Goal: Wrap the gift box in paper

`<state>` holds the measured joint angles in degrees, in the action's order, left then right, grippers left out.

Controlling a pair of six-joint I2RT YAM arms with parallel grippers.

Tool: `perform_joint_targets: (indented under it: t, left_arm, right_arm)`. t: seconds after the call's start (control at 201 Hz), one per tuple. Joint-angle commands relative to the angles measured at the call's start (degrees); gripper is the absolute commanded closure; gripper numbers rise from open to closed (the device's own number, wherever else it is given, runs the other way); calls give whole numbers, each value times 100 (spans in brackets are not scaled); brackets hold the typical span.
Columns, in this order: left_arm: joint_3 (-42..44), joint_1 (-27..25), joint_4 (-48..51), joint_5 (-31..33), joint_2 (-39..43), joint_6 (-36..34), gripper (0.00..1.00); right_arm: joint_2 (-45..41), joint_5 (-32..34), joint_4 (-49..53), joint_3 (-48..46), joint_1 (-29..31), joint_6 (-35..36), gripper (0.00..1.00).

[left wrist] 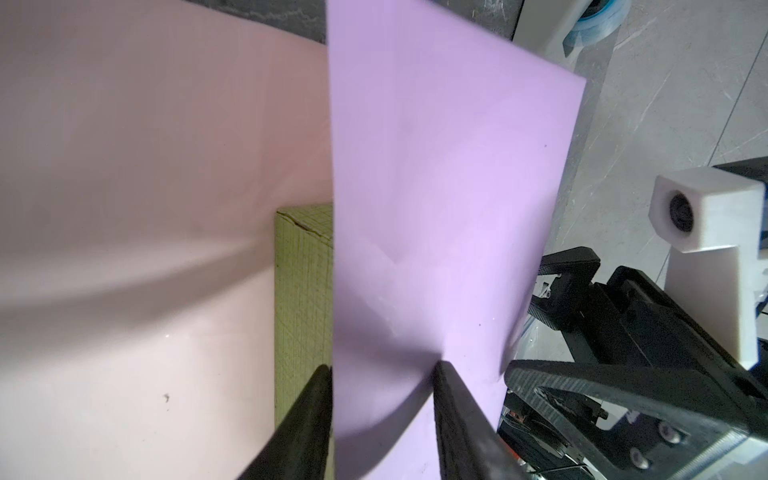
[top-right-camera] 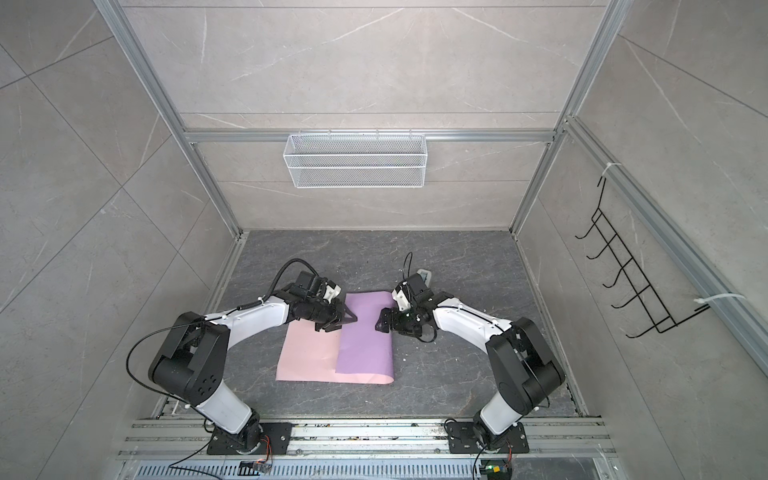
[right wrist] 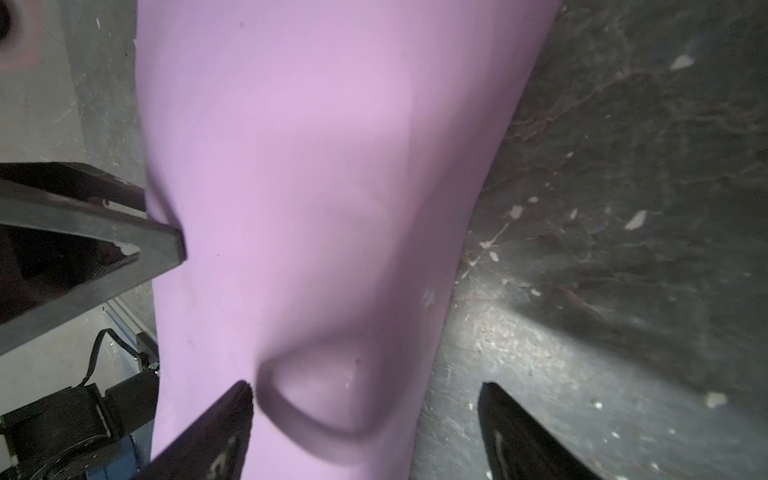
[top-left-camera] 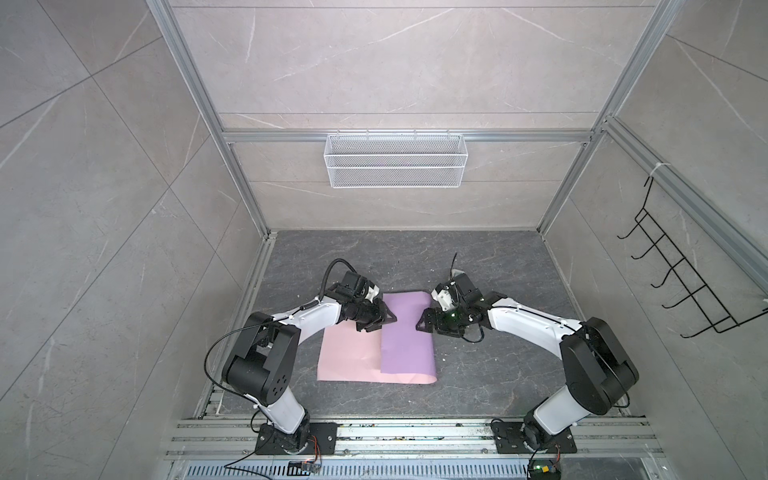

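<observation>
A white wire basket hangs on the back rail. Mid-worktop, the gift box lies under the paper, whose lilac flap runs lengthwise away from me. My left gripper straddles the flap's edge, jaws part-spread; my right gripper gapes wide at the fold.

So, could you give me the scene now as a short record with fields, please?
gift box: olive green, mostly hidden under the paper, one strip showing in the left wrist view
paper: pink face up on the table, lilac flap folded over the box
left gripper: open, jaws astride the flap's free edge
right gripper: open wide, over the flap's folded side
</observation>
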<state>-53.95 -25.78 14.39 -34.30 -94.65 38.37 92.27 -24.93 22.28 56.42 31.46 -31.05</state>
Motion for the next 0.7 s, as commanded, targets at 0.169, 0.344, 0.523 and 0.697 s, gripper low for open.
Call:
perform_joint_targets:
  t: [0.169,0.344,0.523,0.697]
  left_arm:
    - [-60,-6,499,460,49,-130,60]
    - [-146,-6,469,455,185,-28,54]
    - [-192,-15,396,393,456,157,38]
    - [87,-139,248,227,702,347,29]
  right_arm:
    - [280,3,35,178,-24,25,16]
    - [318,128,60,-31,-29,86,16]
    - [292,181,-4,-188,-35,49,17]
    - [287,165,-82,-217,-26,-11,18]
